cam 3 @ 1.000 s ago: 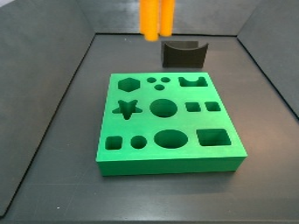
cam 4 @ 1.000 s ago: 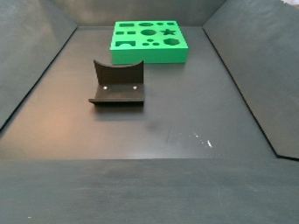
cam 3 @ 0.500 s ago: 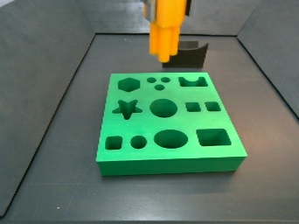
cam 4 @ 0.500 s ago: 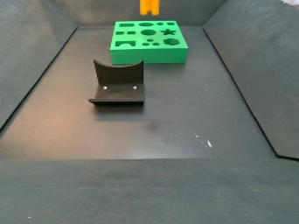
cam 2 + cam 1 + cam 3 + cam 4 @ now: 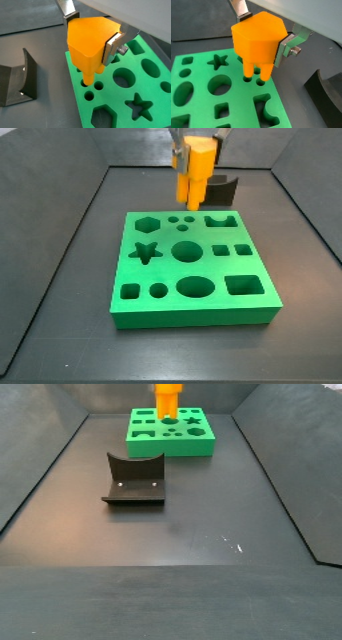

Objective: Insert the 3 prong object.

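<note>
The gripper (image 5: 264, 31) is clamped on the 3 prong object (image 5: 258, 44), its silver fingers (image 5: 294, 42) pressed against two opposite sides. The orange block hangs upright, prongs down, just above small round holes (image 5: 98, 86) in the green board (image 5: 194, 269) beneath the gripper. Beyond the gripper in a side view, the fixture (image 5: 219, 189) stands on the dark counter (image 5: 201, 534).

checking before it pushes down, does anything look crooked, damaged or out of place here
Nothing stands out. The pincer holds the tall orange plastic three-prong block upright, prongs pointing down above the small round holes of the green foam board. The dark grey curved block sits apart on the floor, intact.
</note>
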